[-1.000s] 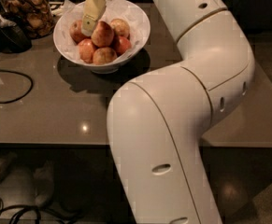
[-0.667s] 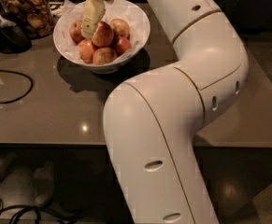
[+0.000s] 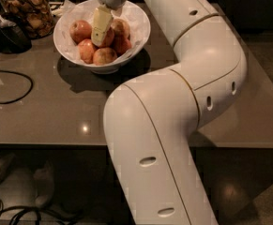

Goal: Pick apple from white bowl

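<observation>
Now: gripper (image 3: 101,38) hangs low inside white bowl (image 3: 140,18), tip down among fruit. Clenched or released: cannot tell. Apple (image 3: 110,37) lies mid-bowl, right at gripper tip, other apples (image 3: 80,30) packed around it on paper lining. Bowl stands on tabletop (image 3: 56,111) toward far left corner. Glass jar (image 3: 26,11) of brown snacks just beside bowl, nearer that corner. Black cable (image 3: 14,96) loops along left edge.

A glass jar (image 3: 26,11) of brown snacks stands at the far left corner of the grey-brown surface (image 3: 56,118), left of the end effector (image 3: 100,40), which hangs near the top of the view. A black object (image 3: 7,35) sits just beside the jar. A black cable (image 3: 14,95) loops across the surface's left side. More cables (image 3: 14,213) lie on the dark floor below.
</observation>
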Available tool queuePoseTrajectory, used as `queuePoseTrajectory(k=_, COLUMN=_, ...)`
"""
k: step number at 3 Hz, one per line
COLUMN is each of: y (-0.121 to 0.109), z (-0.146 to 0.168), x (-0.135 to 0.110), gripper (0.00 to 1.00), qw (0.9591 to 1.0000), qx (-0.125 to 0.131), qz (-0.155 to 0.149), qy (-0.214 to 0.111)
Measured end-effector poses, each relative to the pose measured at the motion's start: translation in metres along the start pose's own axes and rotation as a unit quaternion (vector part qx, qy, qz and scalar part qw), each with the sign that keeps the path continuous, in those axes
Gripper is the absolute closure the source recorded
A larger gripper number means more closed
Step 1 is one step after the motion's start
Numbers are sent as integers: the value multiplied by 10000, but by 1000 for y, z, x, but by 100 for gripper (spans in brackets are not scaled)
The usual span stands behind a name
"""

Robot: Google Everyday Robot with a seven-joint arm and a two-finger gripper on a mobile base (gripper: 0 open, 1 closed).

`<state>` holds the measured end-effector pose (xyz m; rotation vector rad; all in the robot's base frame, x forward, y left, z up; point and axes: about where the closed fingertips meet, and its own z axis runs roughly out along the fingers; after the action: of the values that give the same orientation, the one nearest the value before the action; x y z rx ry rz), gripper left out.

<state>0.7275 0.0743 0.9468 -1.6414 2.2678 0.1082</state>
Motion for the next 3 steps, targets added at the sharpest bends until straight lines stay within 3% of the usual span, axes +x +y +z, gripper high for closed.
queuePoseTrajectory(k=2, y=-8, z=19, x=13, gripper=14, qw=9997, qx=-23, qz=106, qy=230)
queuePoseTrajectory(k=3, y=-8, z=20, x=10, gripper=30, qw=9996, qx=-3, qz=57, qy=270)
